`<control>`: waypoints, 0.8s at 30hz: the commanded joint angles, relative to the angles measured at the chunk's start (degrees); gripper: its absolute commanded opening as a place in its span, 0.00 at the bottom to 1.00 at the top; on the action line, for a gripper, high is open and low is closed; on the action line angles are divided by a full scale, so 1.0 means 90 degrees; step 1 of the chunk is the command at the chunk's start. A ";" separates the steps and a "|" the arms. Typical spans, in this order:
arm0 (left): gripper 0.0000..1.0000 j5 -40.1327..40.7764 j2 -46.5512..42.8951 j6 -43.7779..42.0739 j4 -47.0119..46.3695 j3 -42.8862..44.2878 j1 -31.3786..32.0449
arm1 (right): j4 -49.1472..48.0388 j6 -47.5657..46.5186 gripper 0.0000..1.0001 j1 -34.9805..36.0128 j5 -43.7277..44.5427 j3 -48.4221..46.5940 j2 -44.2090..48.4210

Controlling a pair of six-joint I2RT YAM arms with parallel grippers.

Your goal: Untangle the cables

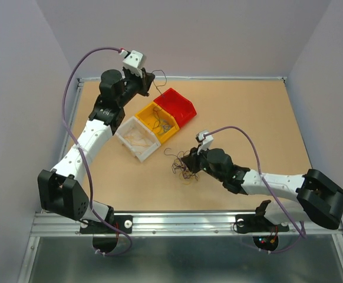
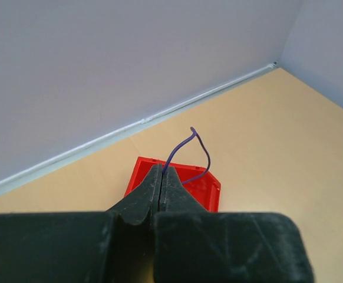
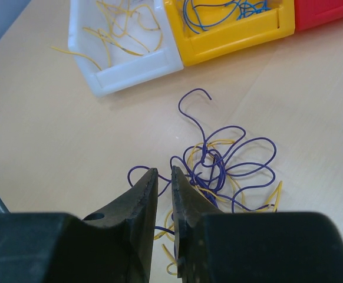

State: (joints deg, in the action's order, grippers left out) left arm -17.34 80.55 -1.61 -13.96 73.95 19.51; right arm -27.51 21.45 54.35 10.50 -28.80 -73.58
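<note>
Pinching one purple wire (image 2: 202, 154) between fully closed fingers, the left gripper (image 2: 161, 171) hung near the red bin (image 2: 204, 188); centring low over it before opening seemed wisest. The right gripper (image 3: 164, 177), barely parted and apparently empty, sat beside the cable tangle (image 3: 224, 171) on the table (image 3: 53, 147).

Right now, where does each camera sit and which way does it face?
Top: above and behind the robot, looking down on the table; left arm and right arm show whole.
Left wrist: behind the left tool, shut on a purple wire, facing the back wall over the red bin.
Right wrist: behind the right tool, looking down at the clump, white bin and yellow bin.
Shared: top and right wrist both show the clump and those bins.
</note>
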 commanded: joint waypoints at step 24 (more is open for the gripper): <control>0.00 -0.0387 -0.0318 -0.0378 -0.0548 0.2760 0.0108 | -0.0284 0.0048 0.21 -0.0013 0.0318 0.0114 0.0392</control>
State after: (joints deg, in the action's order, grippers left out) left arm -20.97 76.77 -4.14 -13.69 97.65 20.03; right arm -27.49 21.45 54.35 12.08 -28.75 -70.91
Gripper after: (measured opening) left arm 0.033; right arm 0.215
